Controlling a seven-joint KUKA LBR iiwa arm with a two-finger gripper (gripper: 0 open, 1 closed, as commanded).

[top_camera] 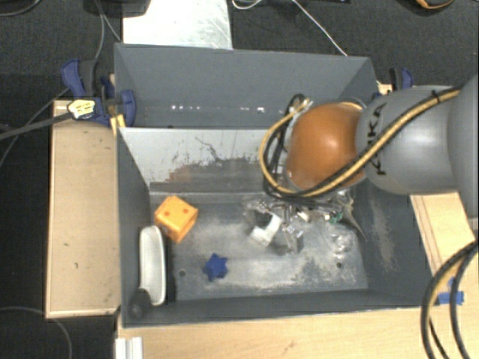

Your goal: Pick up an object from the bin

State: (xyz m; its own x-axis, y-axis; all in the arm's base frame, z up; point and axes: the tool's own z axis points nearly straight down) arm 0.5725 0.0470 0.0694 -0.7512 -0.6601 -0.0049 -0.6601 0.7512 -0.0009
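Observation:
My gripper (280, 221) hangs low over the middle of the bin floor, partly hidden under the arm's orange cover. A small white piece (263, 235) lies right at its lower left tip; whether it is gripped I cannot tell. A clear, glassy thing (338, 241) lies just right of the gripper. A small blue piece (216, 267) sits on the floor to the lower left, apart from the gripper.
An orange cube with dots (177, 218) rests near the left wall. A long white oval thing (153, 265) lies along the left wall at the front corner. The arm comes in over the right rim.

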